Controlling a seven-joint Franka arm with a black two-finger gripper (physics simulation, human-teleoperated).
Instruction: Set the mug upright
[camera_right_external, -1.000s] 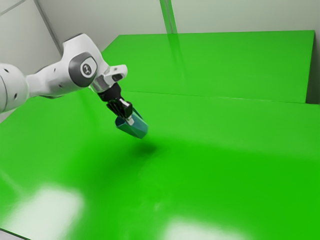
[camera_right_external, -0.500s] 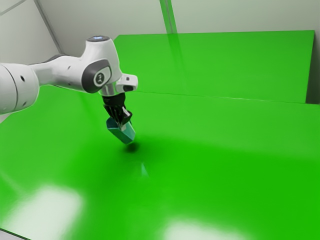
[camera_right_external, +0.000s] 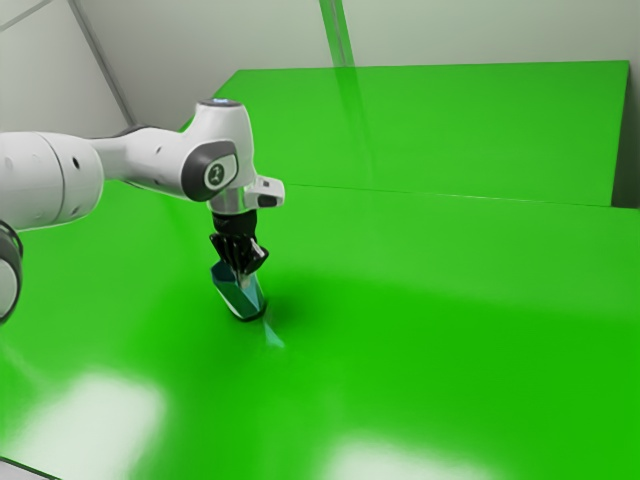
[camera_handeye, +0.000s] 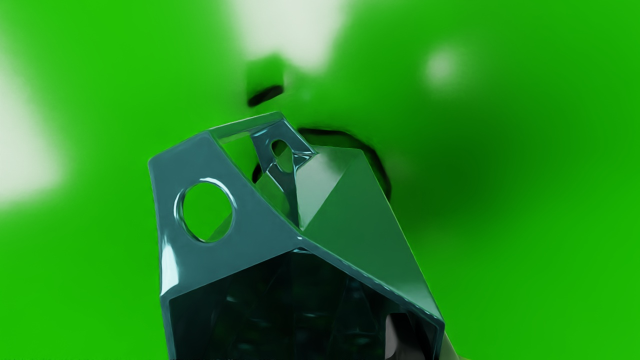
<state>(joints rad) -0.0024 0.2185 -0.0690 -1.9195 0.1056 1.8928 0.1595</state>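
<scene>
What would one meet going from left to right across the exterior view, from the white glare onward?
White glare → mug → green wall stripe → dark strip at the right edge.

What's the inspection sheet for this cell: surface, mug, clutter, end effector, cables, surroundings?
Surface: glossy green table, pale glare patches, dark shadow near the mug.
Job's things: teal faceted mug, tilted, not upright; low over or on the table, contact can't be told.
Clutter: nothing seen.
End effector: black, pointing down, shut on the mug's wall, one finger inside, one outside.
Cables: nothing seen.
Surroundings: white arm from the exterior view's left; pale walls, green strip at the rear.
</scene>
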